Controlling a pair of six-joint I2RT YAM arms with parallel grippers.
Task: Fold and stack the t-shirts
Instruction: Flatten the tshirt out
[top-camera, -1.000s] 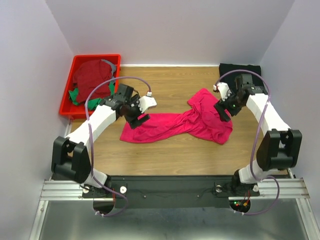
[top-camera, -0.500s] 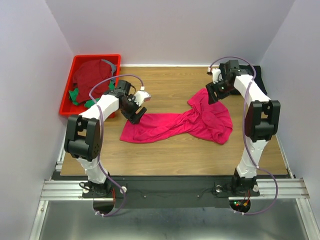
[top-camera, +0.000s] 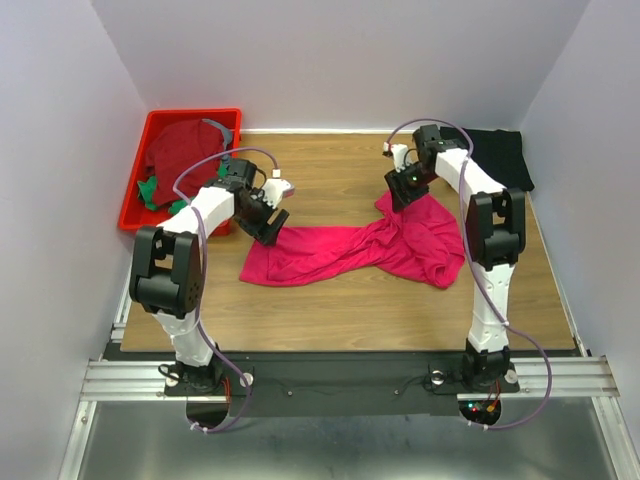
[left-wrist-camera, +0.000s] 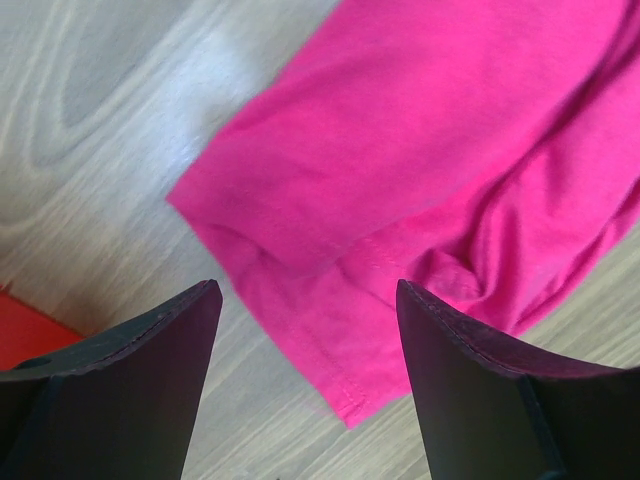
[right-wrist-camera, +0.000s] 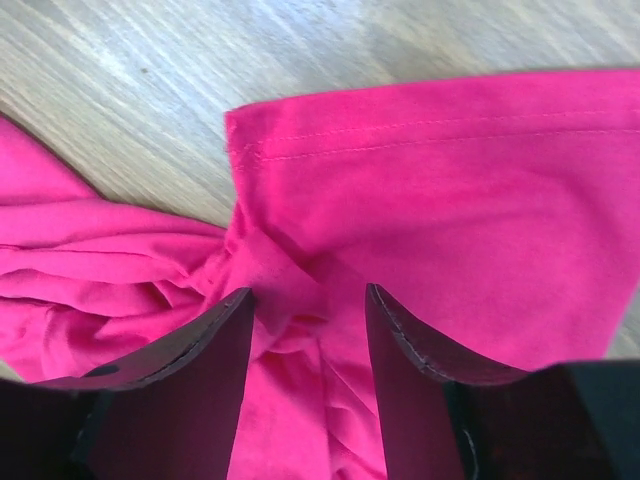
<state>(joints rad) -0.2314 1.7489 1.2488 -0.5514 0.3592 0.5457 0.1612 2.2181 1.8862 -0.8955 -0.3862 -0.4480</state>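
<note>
A bright pink-red t-shirt lies crumpled and stretched across the middle of the wooden table. My left gripper hovers over its left end with jaws wide open. In the left wrist view the hemmed corner of the pink-red t-shirt shows between the fingers, untouched. My right gripper is down on the shirt's far right edge. Its jaws stand partly narrowed astride a bunched fold of the pink-red t-shirt, with a gap on either side. A black t-shirt lies folded at the back right.
A red plastic bin stands at the back left, holding a dark red t-shirt and a green one. The bin's corner shows close to my left fingers. White walls enclose the table on three sides.
My right arm has swung back and left from the shirt's right side to its far edge, and its jaws have narrowed. My left gripper has come down over the shirt's left end.
</note>
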